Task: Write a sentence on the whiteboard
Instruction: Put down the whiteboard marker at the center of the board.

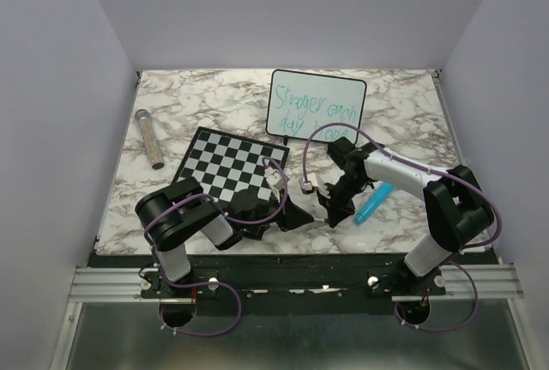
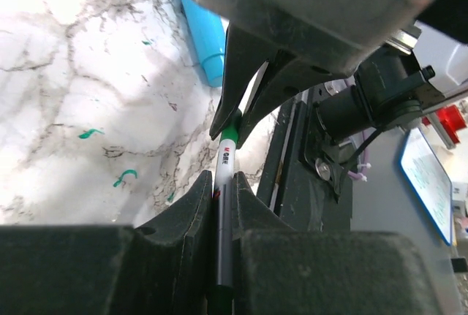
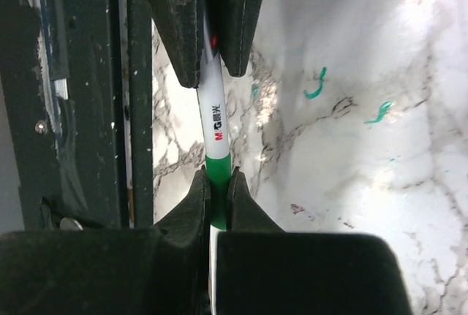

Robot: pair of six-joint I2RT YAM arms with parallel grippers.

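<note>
Top external: marble table [image 1: 403, 104]; whiteboard [image 1: 317, 106], far centre, bearing teal two-line sentence [image 1: 302, 100]; chessboard [image 1: 232, 164], just near-left of whiteboard; left gripper [image 2: 223, 205], clamped on marker [image 2: 224, 172] barrel; right gripper [image 3: 218, 187], clamped on same marker's green end; marker, white-and-green, spanning both grippers.

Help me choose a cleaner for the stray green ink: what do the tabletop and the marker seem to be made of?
Tabletop: marble-patterned, grey veins on white with a soft sheen. It is probably a printed laminate or vinyl rather than stone, though the look leaves it open.
Marker: smooth, glossy plastic by its look, a white barrel with a printed logo and a green band.
</note>
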